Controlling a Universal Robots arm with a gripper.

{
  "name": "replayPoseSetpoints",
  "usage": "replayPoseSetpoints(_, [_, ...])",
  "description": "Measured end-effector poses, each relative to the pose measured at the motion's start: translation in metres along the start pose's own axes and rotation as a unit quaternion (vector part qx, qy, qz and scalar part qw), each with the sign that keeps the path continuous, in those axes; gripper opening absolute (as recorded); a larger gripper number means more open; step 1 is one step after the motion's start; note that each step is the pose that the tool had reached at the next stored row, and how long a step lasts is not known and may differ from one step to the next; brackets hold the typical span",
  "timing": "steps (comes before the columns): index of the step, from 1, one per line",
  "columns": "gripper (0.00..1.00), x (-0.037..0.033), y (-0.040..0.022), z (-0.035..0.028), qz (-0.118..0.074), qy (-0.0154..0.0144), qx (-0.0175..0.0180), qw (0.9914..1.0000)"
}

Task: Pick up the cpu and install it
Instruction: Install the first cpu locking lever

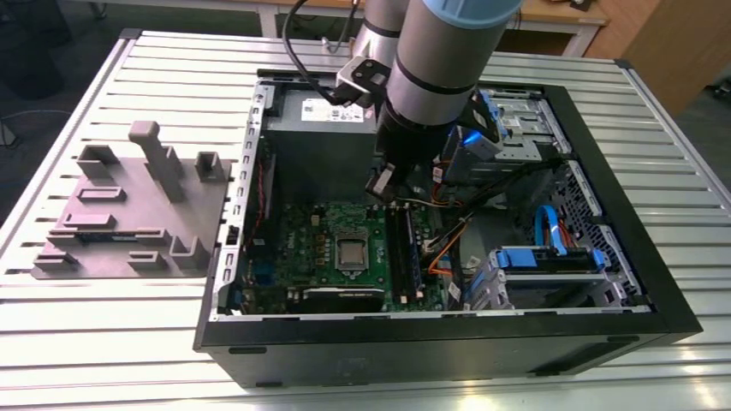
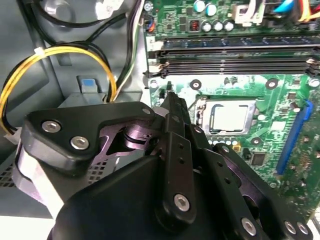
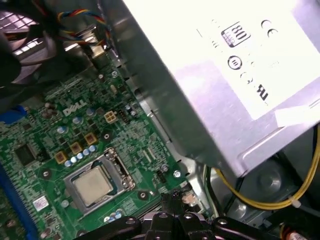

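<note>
You are looking into an open computer case [image 1: 434, 330] that is lying on its side on a slatted metal tabletop [image 1: 115, 342]. Your arm is reaching down into it, and the end effector [image 1: 383, 190] is hanging just above the green circuit board [image 1: 308, 248]. In both wrist views the end effector [image 2: 172, 97] [image 3: 174, 196] is showing clenched, its fingertips pressed together with nothing between them.

The cpu [image 1: 351, 251] is sitting flat in its socket [image 3: 120, 170] on the board, shiny silver face up. It is lying near the end effector, below the fingertips and off to one side, and nothing is touching it. You can see it in both wrist views too [image 2: 229, 118] [image 3: 92, 185].

The big grey box [image 3: 225, 75] with the white label is standing close beside the end effector, on the side away from the cpu. Yellow cables [image 2: 30, 65] are looping past it. Long dark memory slots [image 2: 235, 55] are running across the board beyond the fingertips. Well apart from the end effector, outside the case, a grey moulded tray [image 1: 126, 214] is resting on the tabletop.
</note>
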State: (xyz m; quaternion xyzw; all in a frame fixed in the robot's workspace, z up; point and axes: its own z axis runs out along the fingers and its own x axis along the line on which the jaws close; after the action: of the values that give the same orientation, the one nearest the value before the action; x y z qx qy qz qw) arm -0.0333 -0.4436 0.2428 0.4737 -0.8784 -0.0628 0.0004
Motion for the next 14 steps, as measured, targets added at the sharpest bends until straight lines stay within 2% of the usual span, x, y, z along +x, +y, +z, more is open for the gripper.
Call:
replayPoseSetpoints(5, [0.10, 0.0003, 0.0048, 0.0030, -0.004, 0.0004, -0.0002, 0.99999])
replayPoseSetpoints(8, [0.10, 0.0007, 0.0053, 0.0034, -0.005, 0.0014, 0.0001, 0.99999])
replayPoseSetpoints(9, [0.10, 0.0008, 0.0054, 0.0035, -0.005, 0.0033, 0.0014, 0.99998])
replayPoseSetpoints(13, [0.10, 0.0023, 0.0058, 0.0034, -0.005, 0.0148, 0.0088, 0.99984])
replayPoseSetpoints(14, [0.10, 0.0031, 0.0056, 0.0032, -0.005, 0.0167, 0.0100, 0.99980])
